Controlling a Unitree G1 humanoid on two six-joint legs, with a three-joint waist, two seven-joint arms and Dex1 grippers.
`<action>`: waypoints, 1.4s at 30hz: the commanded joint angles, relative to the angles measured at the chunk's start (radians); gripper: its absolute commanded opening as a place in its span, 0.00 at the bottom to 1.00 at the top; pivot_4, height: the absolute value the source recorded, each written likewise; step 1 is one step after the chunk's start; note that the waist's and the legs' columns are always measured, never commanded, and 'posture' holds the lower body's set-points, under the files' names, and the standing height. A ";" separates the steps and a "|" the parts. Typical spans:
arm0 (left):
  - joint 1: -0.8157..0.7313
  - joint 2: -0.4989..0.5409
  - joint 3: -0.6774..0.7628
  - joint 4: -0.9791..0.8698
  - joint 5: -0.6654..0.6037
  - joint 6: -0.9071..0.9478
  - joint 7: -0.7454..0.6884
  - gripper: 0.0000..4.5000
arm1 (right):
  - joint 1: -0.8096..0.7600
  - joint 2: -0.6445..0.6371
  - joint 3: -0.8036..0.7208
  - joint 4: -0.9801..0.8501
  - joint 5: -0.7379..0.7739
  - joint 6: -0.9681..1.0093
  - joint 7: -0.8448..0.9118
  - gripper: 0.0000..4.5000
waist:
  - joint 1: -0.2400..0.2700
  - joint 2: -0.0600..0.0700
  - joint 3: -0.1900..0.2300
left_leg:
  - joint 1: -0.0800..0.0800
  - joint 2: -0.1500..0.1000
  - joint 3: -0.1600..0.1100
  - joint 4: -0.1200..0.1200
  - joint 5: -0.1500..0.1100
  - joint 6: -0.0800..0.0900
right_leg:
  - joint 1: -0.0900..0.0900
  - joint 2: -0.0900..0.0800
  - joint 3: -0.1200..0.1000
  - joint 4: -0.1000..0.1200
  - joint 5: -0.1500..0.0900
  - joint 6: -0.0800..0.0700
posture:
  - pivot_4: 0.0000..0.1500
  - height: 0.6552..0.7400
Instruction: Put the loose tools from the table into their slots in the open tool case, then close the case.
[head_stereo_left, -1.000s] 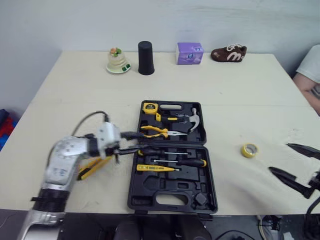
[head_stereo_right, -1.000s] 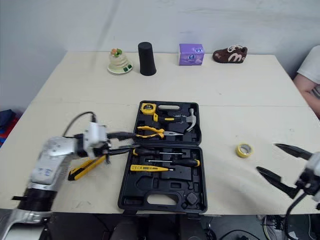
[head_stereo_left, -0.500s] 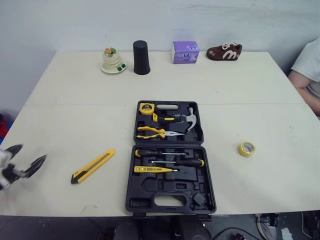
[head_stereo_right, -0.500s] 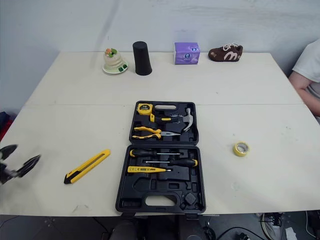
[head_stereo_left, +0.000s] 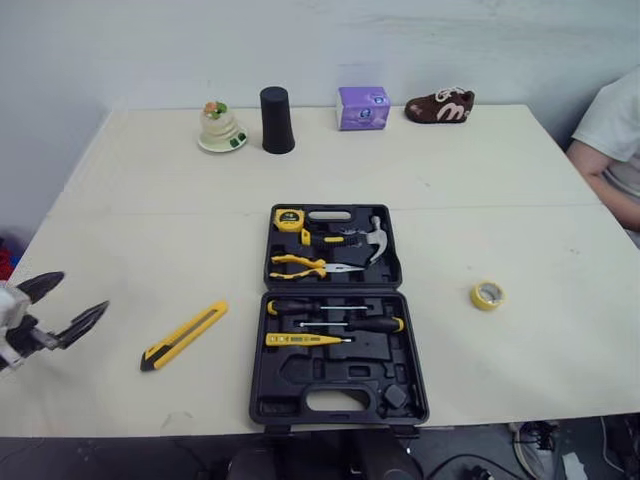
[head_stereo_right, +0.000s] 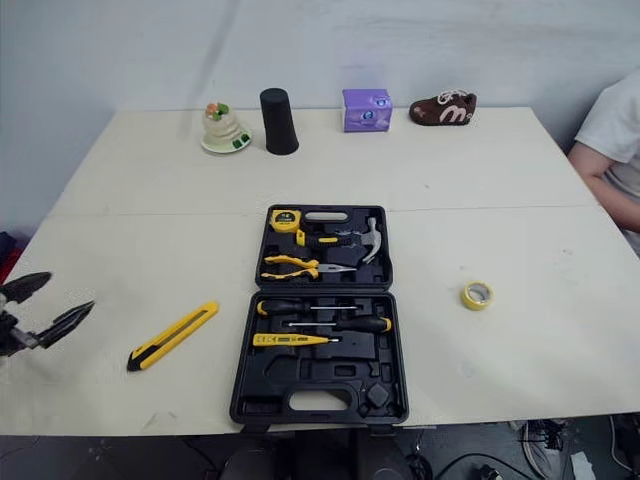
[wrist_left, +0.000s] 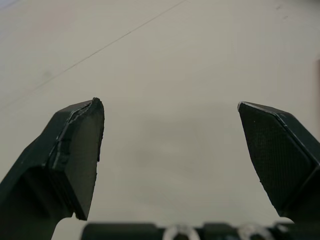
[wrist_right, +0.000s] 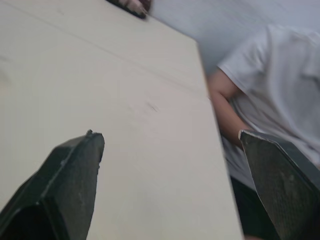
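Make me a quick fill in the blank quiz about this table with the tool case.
The utility knife lies on the table to the robot's ___ of the tool case.
The tape roll on the case's other side is ___ in colour.
The left gripper holds its fingers ___.
Missing words: left; yellow; open.

soft, diffuse light falls from above on the table (head_stereo_left: 150, 220), bright and even from edge to edge. the black cup (head_stereo_left: 277, 120) near the far edge and the open tool case (head_stereo_left: 270, 390) cast faint, short shadows. the hammer head (head_stereo_left: 378, 240) gleams palely. the wall (head_stereo_left: 450, 40) behind sits dimmer.
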 joint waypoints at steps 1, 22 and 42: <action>0.059 0.028 -0.046 -0.154 -0.032 0.124 -0.047 0.99 | -0.029 0.024 0.103 -0.288 0.074 0.134 -0.019 1.00 | -0.004 0.001 0.000 | 0.000 0.001 0.000 -0.001 0.002 -0.004 | -0.001 0.002 0.000 0.000 -0.001 -0.001 | 1.00 1.00; 0.111 -0.018 -0.284 -0.346 0.142 0.299 0.043 0.99 | -0.110 0.086 0.577 -0.909 0.069 0.330 0.052 1.00 | 0.043 0.001 0.001 | -0.003 0.005 -0.002 0.003 -0.004 0.001 | -0.002 0.007 -0.002 0.000 -0.007 -0.006 | 1.00 1.00; -0.069 -0.055 -0.356 -0.576 -0.020 0.294 -0.098 0.30 | 0.086 0.089 0.451 -0.954 0.062 0.323 0.051 1.00 | 0.060 -0.001 0.001 | -0.002 0.005 -0.003 0.004 -0.003 0.001 | 0.000 0.007 -0.003 0.000 -0.007 -0.006 | 1.00 1.00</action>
